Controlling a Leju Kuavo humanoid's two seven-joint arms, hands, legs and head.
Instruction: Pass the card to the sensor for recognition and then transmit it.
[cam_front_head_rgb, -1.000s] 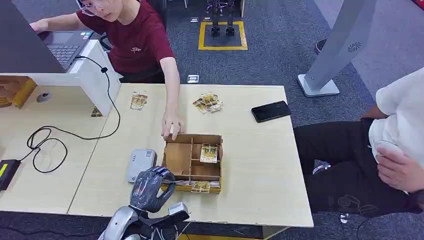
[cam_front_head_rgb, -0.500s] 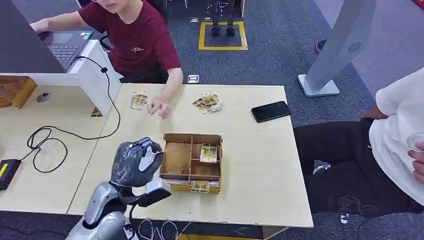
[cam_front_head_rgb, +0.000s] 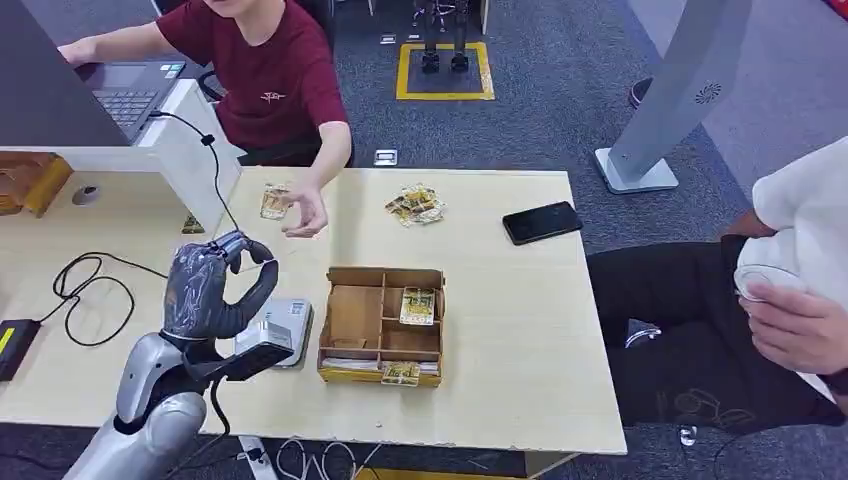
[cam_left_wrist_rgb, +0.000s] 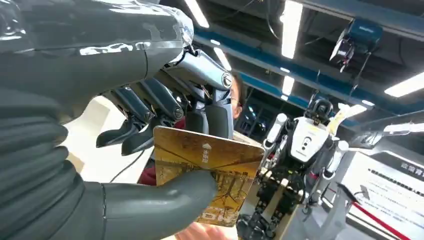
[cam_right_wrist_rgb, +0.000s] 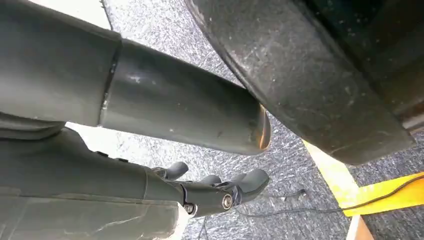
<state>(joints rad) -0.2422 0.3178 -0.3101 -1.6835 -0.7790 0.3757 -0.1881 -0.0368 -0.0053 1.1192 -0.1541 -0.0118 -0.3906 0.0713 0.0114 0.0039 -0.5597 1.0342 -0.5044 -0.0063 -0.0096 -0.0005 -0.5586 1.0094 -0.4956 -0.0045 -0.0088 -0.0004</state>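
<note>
Card (cam_left_wrist_rgb: 210, 172) is pinched by the left robot hand (cam_front_head_rgb: 205, 290), raised at the sensor's (cam_front_head_rgb: 282, 330) ten o'clock; handing the card to the person's reaching hand is judged next.

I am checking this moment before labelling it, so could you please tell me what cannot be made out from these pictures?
- Card: the head view hides it behind the left hand; the left wrist view shows its print too small to read, its lower part under the thumb.
- Sensor: partly covered by the left hand in the head view, so its face is unclear.
- Right hand: whether it holds anything cannot be told from the right wrist view.
</note>
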